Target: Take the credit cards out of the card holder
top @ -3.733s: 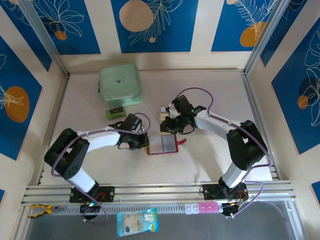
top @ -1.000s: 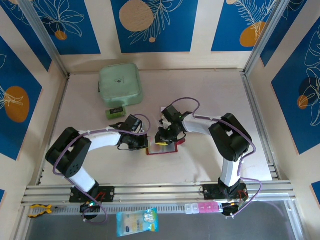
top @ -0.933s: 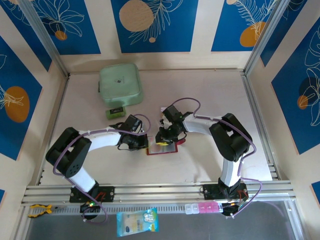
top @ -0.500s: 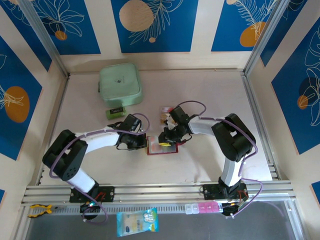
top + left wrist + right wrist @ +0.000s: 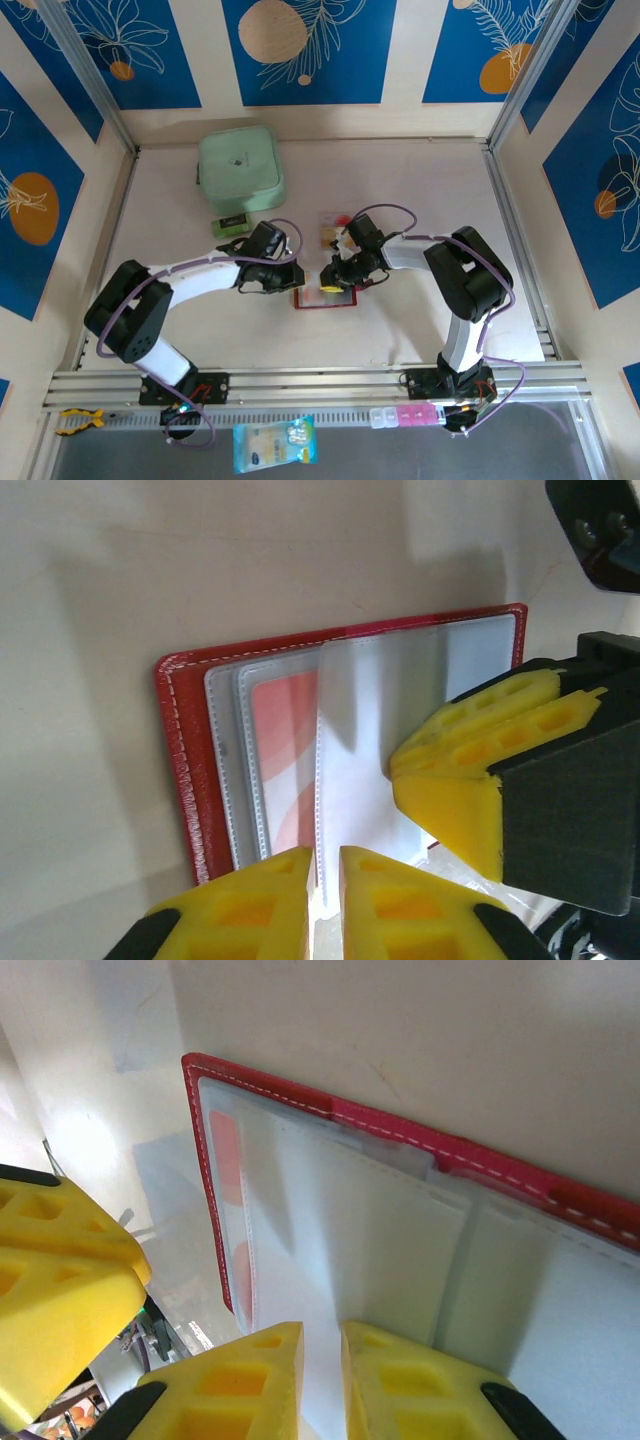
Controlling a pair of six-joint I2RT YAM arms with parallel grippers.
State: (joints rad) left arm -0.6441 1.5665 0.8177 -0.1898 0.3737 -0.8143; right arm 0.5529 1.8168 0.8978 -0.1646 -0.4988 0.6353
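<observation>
Pale tabletop [image 5: 420,180], blue-patterned walls [image 5: 350,60] behind. The dark-red leather-like card holder [image 5: 324,298] is laid open near the table's centre. The left gripper [image 5: 325,865], almost closed, hovers empty above the card holder. The right gripper [image 5: 322,1345], likewise a slit apart, is set over the sleeves, its hold indiscernible. One whitish red-marked card [image 5: 285,750] is yet to be extracted. A small tan card [image 5: 327,230], seemingly removed, lies beyond, toward the far edge.

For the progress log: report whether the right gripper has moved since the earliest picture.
Yes. The right gripper moved from the loose cards toward the near edge, onto the card holder.
</observation>
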